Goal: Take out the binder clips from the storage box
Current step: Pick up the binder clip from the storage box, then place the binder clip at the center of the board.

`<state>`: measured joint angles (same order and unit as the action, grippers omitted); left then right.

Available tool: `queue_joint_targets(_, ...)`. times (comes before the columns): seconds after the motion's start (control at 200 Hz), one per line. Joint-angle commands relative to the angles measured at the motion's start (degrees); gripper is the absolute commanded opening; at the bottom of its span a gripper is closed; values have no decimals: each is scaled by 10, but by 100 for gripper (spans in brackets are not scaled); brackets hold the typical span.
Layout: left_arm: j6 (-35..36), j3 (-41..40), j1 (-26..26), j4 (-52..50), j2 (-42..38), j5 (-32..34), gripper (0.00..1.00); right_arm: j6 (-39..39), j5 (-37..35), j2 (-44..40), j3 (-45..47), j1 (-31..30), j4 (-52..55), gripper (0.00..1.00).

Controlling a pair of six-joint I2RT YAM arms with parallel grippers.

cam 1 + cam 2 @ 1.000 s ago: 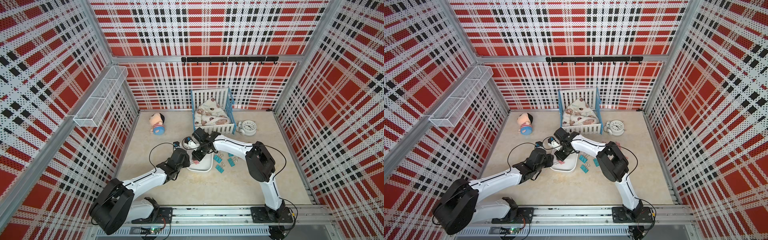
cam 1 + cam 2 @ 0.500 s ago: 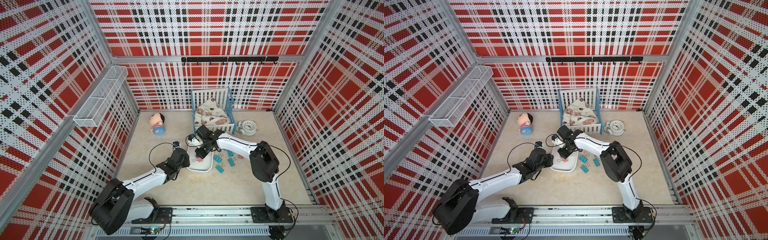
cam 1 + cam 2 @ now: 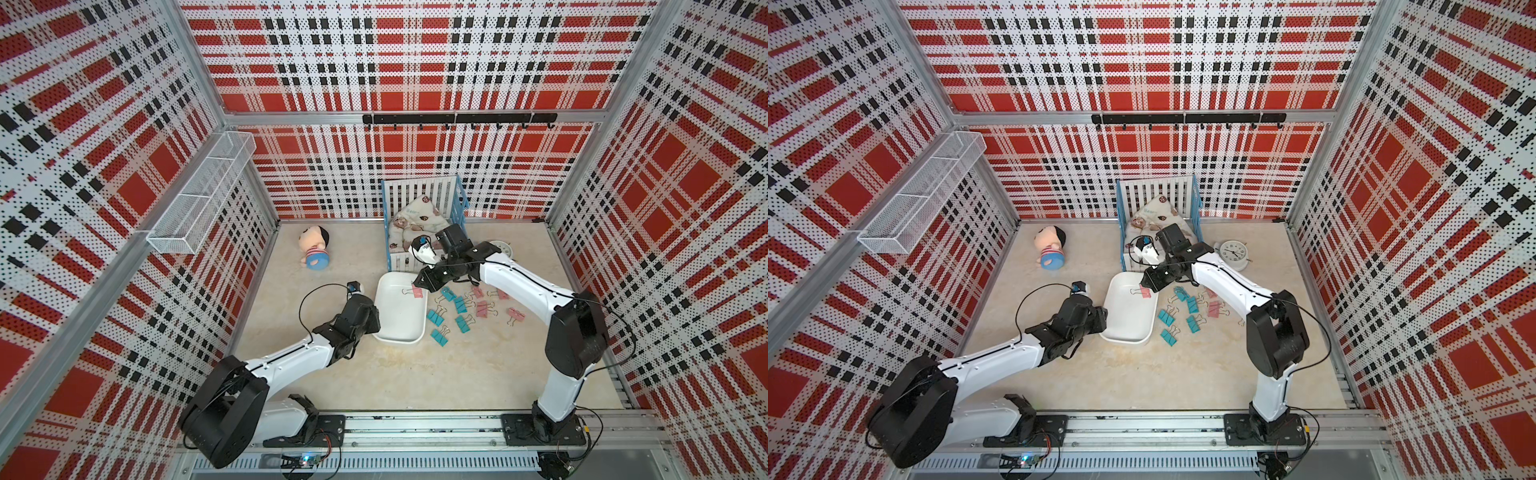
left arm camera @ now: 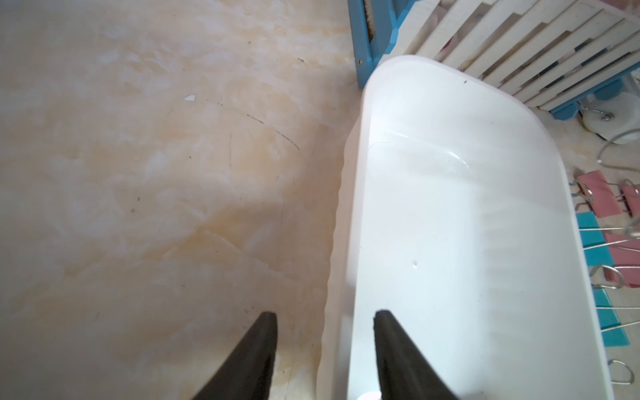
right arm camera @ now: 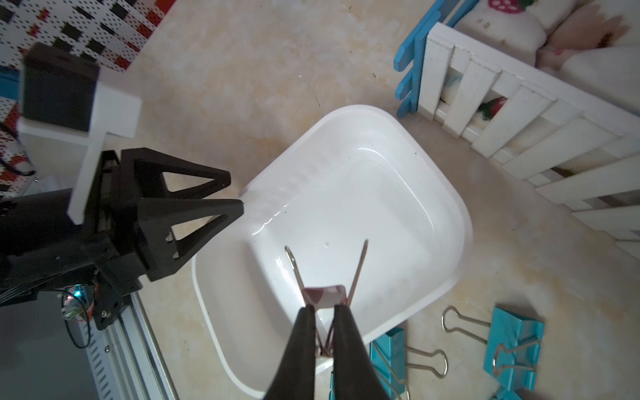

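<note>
Since last second: right gripper (image 3: 419,285), clamped on a pink binder clip (image 3: 417,292), moved rightward in frame, from over the storage box (image 3: 397,340) floor to its right rim. The right arm's elbow (image 3: 575,332) swung rightward too.

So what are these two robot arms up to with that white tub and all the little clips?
They are emptying binder clips out of the white storage box. The left gripper hovers half open astride the box's wall, not gripping it. The right gripper holds a pink binder clip just above the box's rim, on the side where the other teal and pink clips lie on the table. Nothing else shows inside the box, so this looks like the last one.
</note>
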<state>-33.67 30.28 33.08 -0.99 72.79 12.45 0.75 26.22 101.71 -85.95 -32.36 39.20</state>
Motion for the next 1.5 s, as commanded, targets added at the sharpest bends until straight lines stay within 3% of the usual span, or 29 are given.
queue_joint_targets(0.0,13,16,-5,0,2,2,52,15,49,-56,49,18,-16,4)
queue_joint_targets(0.306,23,13,-5,15,2,-11,52,86,72,-213,224,90,-79,5)
queue_joint_targets(0.686,33,4,-14,41,7,-29,52,151,105,-301,362,234,-126,6)
queue_joint_targets(0.887,39,-4,-25,53,9,-40,52,168,119,-308,425,301,-167,7)
queue_joint_targets(1.493,41,-24,-43,75,7,-61,52,157,116,-240,491,360,-177,7)
